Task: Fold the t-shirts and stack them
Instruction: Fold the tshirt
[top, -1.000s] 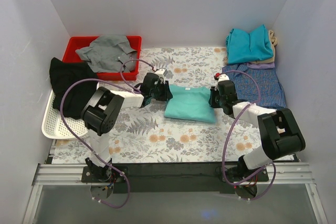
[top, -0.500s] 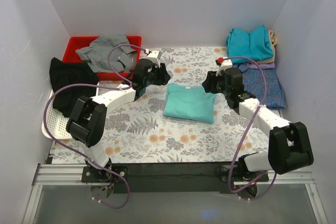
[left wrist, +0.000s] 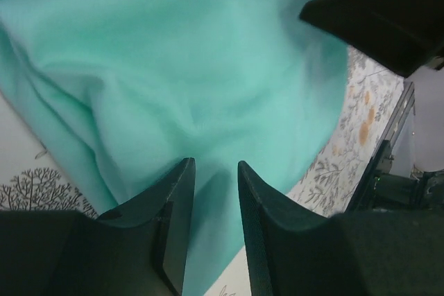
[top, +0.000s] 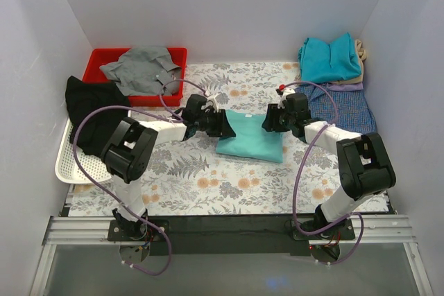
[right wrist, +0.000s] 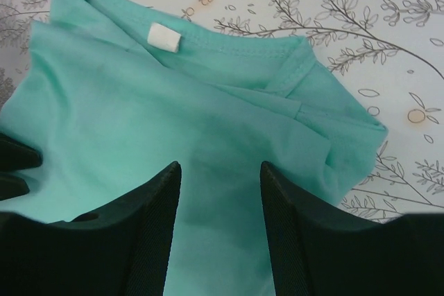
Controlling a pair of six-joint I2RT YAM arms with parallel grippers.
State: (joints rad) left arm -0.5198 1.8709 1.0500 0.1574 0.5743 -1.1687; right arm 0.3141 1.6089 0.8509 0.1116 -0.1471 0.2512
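We find the left fingers parted by a narrow gap, tips down on the mint-green t-shirt at its left edge. Creases run toward the gap, but we cannot tell whether a fold is caught. The right fingers stand about half spread and hold nothing, poised over the t-shirt's right edge with the collar label ahead of them.

The t-shirt lies folded on the floral counter, between the two arms. The stack of folded shirts sits beyond the t-shirt to its right, and a red bin beyond it to its left.

We judge the step to be a two-sided pick-up for stacking. Recommended: each pair takes every layer at its edge, both shut at once, and both lift level so the fold holds.
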